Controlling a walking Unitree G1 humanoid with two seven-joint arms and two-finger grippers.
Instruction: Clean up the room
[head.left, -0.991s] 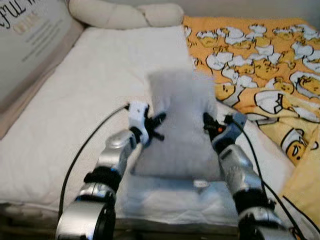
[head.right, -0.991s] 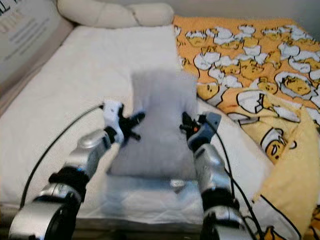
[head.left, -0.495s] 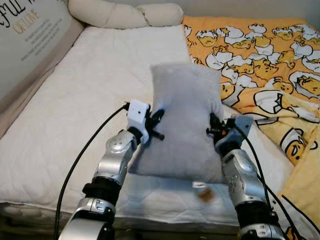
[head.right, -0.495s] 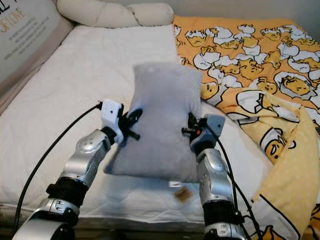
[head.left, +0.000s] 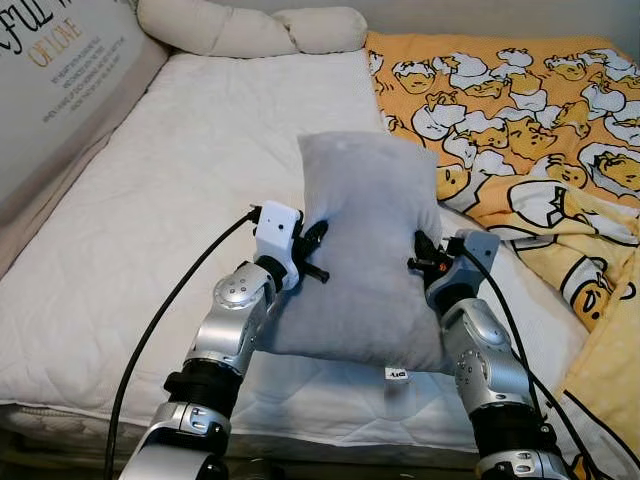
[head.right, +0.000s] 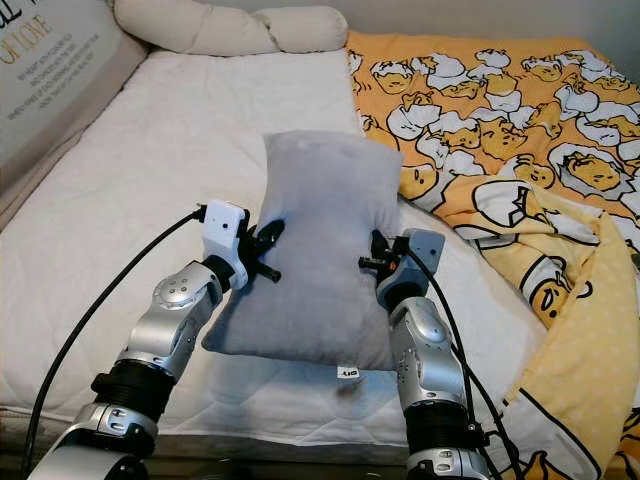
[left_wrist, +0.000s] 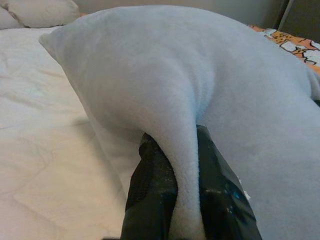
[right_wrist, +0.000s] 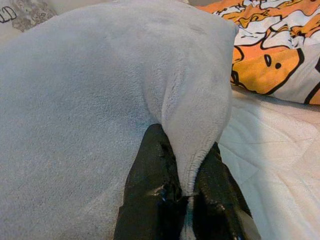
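Note:
A grey fleece pillow is held over the white mattress near its front edge, long side pointing toward the head of the bed. My left gripper is shut on the pillow's left edge; in the left wrist view both black fingers pinch a fold of grey fabric. At the pillow's right edge my right gripper is shut too, its fingers clamped on a fold of the pillow. A small tag hangs from the pillow's near edge.
An orange duck-print blanket covers the bed's right side and spills over the front right corner. A long cream bolster lies at the head. A padded lettered panel lines the left side.
The pillow has stayed at about the same place and height over the mattress. Both grippers have stayed shut on its edges. The blur has cleared.

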